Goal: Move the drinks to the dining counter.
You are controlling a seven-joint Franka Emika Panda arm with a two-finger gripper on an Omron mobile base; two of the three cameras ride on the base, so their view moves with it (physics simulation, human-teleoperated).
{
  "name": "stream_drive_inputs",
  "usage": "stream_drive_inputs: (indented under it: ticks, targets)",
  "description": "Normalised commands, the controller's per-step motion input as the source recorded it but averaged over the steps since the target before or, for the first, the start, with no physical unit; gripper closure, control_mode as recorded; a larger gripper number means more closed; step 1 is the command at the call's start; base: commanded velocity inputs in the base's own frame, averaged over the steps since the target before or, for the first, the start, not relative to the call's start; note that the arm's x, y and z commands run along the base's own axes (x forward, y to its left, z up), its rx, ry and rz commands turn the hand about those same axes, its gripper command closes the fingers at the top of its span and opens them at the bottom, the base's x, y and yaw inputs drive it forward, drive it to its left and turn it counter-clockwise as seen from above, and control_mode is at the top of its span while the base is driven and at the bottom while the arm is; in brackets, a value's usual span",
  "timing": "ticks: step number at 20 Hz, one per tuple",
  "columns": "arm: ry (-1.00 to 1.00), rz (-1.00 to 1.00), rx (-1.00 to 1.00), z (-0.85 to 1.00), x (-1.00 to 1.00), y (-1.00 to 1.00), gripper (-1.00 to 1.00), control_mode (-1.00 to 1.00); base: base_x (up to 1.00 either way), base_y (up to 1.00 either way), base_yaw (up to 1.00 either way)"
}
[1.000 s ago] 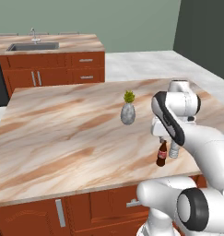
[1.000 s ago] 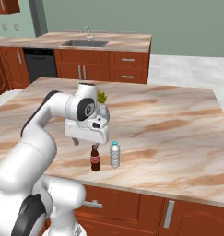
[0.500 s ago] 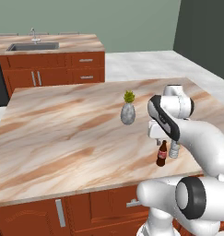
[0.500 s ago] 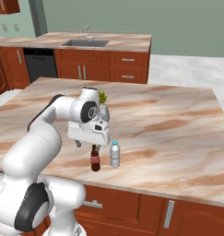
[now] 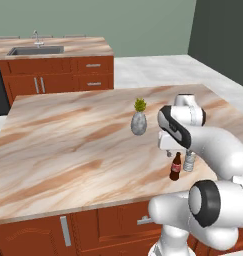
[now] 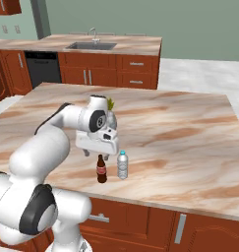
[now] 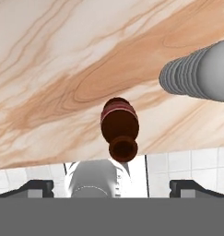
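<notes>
The cola bottle [image 6: 102,170] stands upright near the front edge of the island tabletop [image 6: 180,133], dark brown with a red label. The clear water bottle [image 6: 122,165] stands upright just beside it, a little nearer the vase; whether the two touch cannot be told. In the left base view the cola bottle [image 5: 175,167] is the nearer one to the camera and the water bottle [image 5: 190,160] is partly hidden behind the arm.

The gripper [image 6: 96,154] hangs directly above the cola bottle, pointing down, its jaws spread wide apart with nothing between them. In the hand view the cola bottle [image 7: 120,128] sits centred between the two dark fingertips [image 7: 37,186], its open mouth facing the camera, and the water bottle [image 7: 198,76] shows as a grey ribbed shape at the upper right.

The grey speckled vase [image 5: 138,123] with its green plant stands further in on the island, behind the wrist.

The dining counter [image 6: 116,44] with its grey sink [image 6: 91,46] and faucet [image 6: 94,34] lies well apart at the back of the room, across a stretch of floor.
</notes>
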Motion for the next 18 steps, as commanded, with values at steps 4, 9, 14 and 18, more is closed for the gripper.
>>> stream_drive_inputs:
  ticks: [4,9,14,18]
  targets:
    - [-0.21,0.0,0.0,-0.23,0.0,0.0,-1.0,-1.0,0.0,0.0,0.0]
    - [-0.13,0.0,0.0,-0.28,0.07,0.0,-1.0,-1.0,0.0,0.0,0.0]
    - [0.0,0.0,0.0,-0.15,0.14,0.0,-1.0,-1.0,0.0,0.0,0.0]
    - [0.0,0.0,0.0,-0.01,0.16,-0.06,-1.0,-1.0,0.0,0.0,0.0]
